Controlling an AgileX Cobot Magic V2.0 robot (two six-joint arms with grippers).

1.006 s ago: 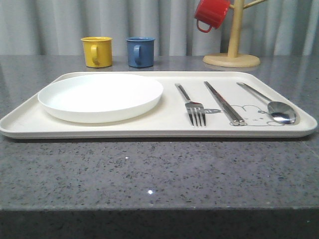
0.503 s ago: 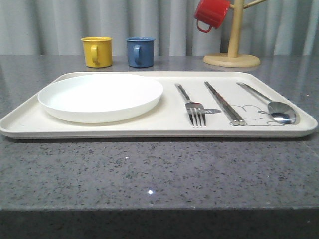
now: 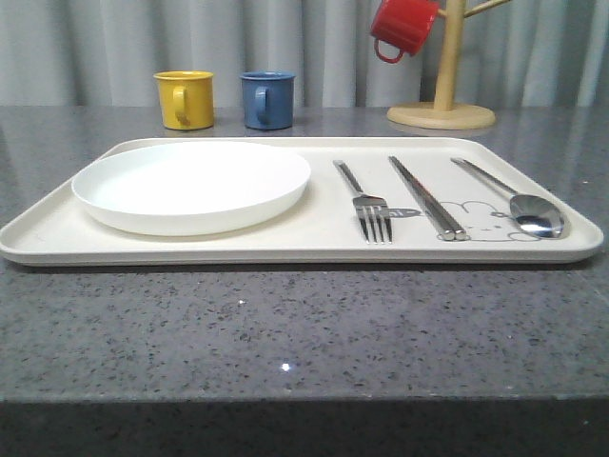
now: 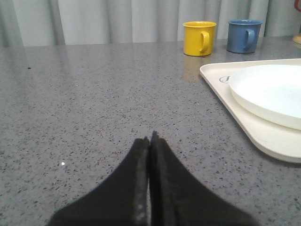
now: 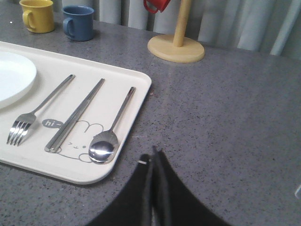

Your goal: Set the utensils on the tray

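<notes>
The cream tray (image 3: 314,249) lies across the grey table. On its left half sits the white plate (image 3: 192,185). To the plate's right lie the fork (image 3: 366,202), the chopsticks (image 3: 426,196) and the spoon (image 3: 521,203), side by side over the bunny drawing. The right wrist view shows the fork (image 5: 35,113), chopsticks (image 5: 75,115) and spoon (image 5: 109,137) on the tray (image 5: 127,80). My right gripper (image 5: 154,151) is shut and empty over bare table beside the tray's right edge. My left gripper (image 4: 150,140) is shut and empty over bare table left of the tray (image 4: 244,127).
A yellow mug (image 3: 185,98) and a blue mug (image 3: 267,99) stand behind the tray. A wooden mug stand (image 3: 443,109) at the back right holds a red mug (image 3: 403,27). Curtains hang behind the table. The table's front edge runs close to the camera.
</notes>
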